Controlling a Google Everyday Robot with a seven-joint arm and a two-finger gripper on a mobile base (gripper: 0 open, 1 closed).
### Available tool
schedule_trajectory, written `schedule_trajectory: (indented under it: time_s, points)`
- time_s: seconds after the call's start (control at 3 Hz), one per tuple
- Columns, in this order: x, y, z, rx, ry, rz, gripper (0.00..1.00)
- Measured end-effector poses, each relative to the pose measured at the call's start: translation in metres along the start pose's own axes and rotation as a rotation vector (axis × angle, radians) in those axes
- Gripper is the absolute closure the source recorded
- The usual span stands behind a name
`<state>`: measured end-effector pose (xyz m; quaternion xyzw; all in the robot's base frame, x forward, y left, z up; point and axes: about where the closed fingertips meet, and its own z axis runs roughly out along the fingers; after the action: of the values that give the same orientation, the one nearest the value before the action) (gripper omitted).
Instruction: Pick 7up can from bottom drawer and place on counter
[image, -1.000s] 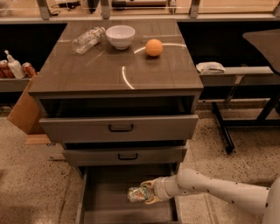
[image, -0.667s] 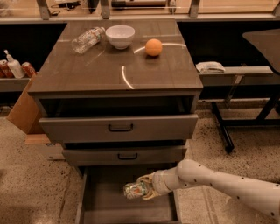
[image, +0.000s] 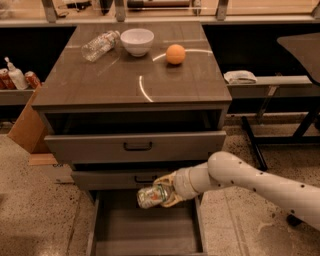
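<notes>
My gripper (image: 161, 193) is shut on the 7up can (image: 150, 196), a whitish-silver can with green and orange marks, held on its side. It hangs above the open bottom drawer (image: 145, 232), in front of the middle drawer's face. The drawer's dark flat interior shows nothing else inside. My white arm (image: 250, 182) reaches in from the right. The counter (image: 100, 82), a glossy grey-brown top with curved light reflections, lies well above the can.
On the counter stand a white bowl (image: 137, 41), an orange (image: 175, 54) and a clear plastic bottle (image: 100, 45) lying on its side. The top drawer (image: 135, 146) is pulled partly out. A cardboard box (image: 27, 127) stands left; a side shelf (image: 270, 82) right.
The gripper has lifted the can up out of the bottom drawer, to the height of the middle drawer's face. The arm has risen with it.
</notes>
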<state>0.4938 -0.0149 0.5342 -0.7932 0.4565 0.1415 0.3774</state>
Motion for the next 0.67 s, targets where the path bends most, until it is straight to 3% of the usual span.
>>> schedule_trajectory:
  time_s: [0.33,0.67]
  points:
    - [-0.0302,-0.0312,-0.0398,0.045,0.029,-0.069,1.00]
    - [-0.0342,-0.0354,-0.0448,0.049,0.037,-0.080,1.00]
